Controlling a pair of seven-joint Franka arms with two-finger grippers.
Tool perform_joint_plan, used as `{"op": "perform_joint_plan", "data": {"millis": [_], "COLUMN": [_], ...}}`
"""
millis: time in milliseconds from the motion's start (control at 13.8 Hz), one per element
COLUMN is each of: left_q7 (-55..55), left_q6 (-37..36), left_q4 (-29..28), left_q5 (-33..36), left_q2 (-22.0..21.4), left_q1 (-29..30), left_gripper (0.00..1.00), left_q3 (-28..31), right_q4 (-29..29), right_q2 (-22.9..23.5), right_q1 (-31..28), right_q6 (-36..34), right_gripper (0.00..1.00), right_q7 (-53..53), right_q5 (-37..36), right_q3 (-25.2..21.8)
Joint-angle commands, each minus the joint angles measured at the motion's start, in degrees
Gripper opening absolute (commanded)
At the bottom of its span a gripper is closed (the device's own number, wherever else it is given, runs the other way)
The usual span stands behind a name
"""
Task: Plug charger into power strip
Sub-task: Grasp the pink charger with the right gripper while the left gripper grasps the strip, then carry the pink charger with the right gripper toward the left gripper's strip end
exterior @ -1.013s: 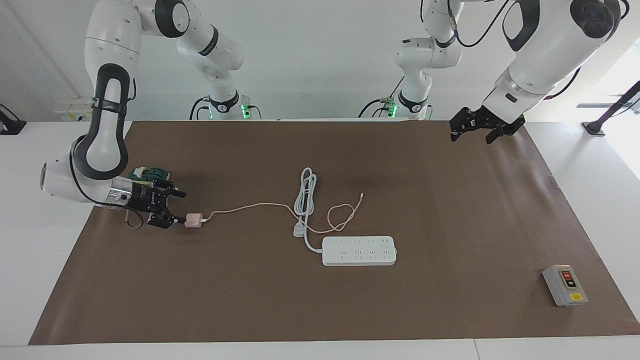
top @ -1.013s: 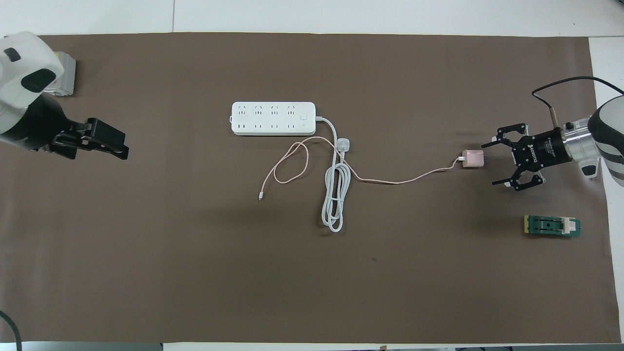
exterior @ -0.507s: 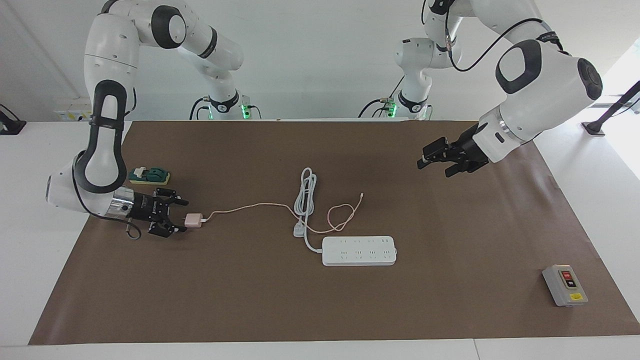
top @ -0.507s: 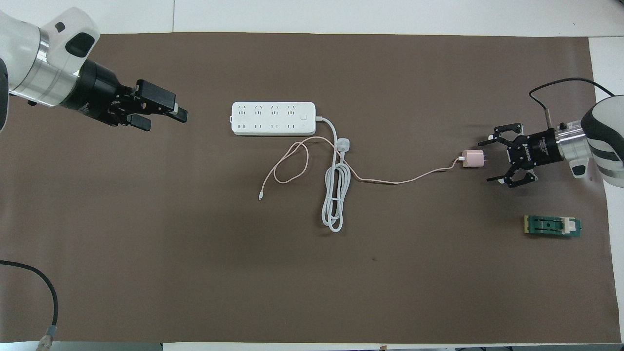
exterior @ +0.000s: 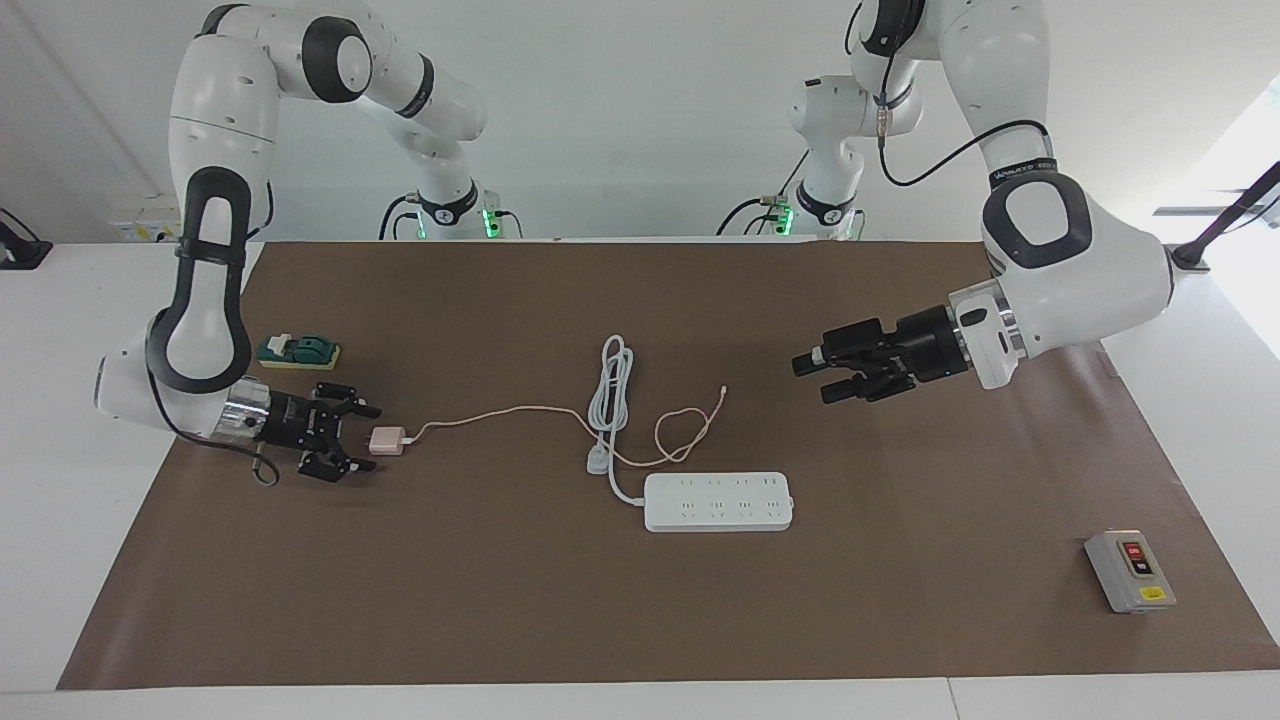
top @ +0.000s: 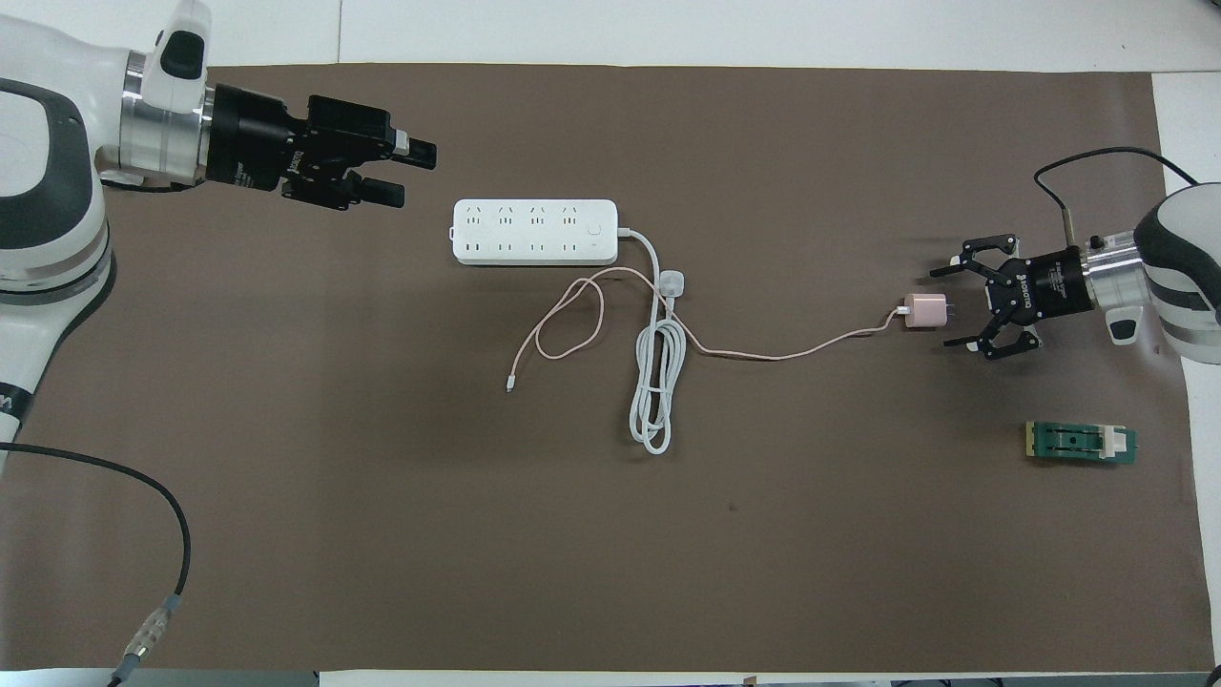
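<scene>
Both hands have shifted: the left hand (exterior: 822, 376) has swung in from the bench corner to hang over the mat beside the power strip (exterior: 718, 501), and the right hand (exterior: 352, 437) has edged up to the charger (exterior: 386, 440).

Right hand lies low with its 2 fingers spread wide, the pale pink charger just ahead of their tips and not gripped. Its thin pink cable (top: 763, 355) trails across the strip's coiled white cord (top: 656, 382) and loops beside the strip, mid-bench. Left hand's fingers stand wide apart, holding nothing. Nearer the robots than the right hand sits a green block (top: 1081, 443); a grey button box (exterior: 1129, 570) rests toward the left arm's end.
</scene>
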Motion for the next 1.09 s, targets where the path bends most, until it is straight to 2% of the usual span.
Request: {"op": "perform_joint_plan", "data": {"millis": [0, 72, 217, 289, 507, 724, 868, 1013], "left_q7": [11.7, 14.8, 19.3, 21.6, 22.3, 22.3, 22.7, 25.9], "left_q6": [0.8, 0.8, 0.2, 0.2, -0.1, 0.2, -0.1, 0.0], "left_q4": [-7.9, -10.0, -13.9, -16.0, -21.1, -22.6, -22.7, -22.6], "left_q5": [-10.5, -13.0, -18.9, -20.9, -29.2, -33.1, -35.6, -36.4], "left_q2": [-0.9, -0.8, -0.7, -0.8, -0.7, -0.1, 1.6, 2.5], "left_q1": [0.7, 0.7, 0.7, 0.5, -1.0, -3.1, -4.6, -5.7], "left_gripper": [1.0, 1.0, 1.0, 1.0, 1.0, 1.0, 1.0, 1.0], "left_q3": [0.0, 0.0, 0.0, 0.0, 0.0, -0.2, -0.1, 0.0], "right_q4": [-1.3, -1.4, -1.5, -1.5, -1.5, -1.0, -0.2, 3.8], "right_q2": [0.5, 0.4, 0.4, 0.4, 0.3, -1.3, -3.6, -4.3], "right_q1": [0.3, 0.3, 0.3, 0.4, 1.0, 2.1, 4.8, 8.0], "right_q6": [2.5, 2.6, 2.6, 2.6, 2.5, 1.9, 1.6, -0.6], "right_gripper": [0.93, 0.74, 0.19, 0.0, 0.0, 0.0, 0.0, 0.0], "right_q7": [-2.2, -2.4, -2.5, -2.6, -5.4, -3.9, -0.2, 7.8], "right_q5": [1.6, 1.7, 3.0, 3.0, 3.0, 3.0, 3.0, 3.1], "right_q3": [0.4, 0.4, 0.4, 0.4, 0.4, 0.8, 1.0, 1.6]}}
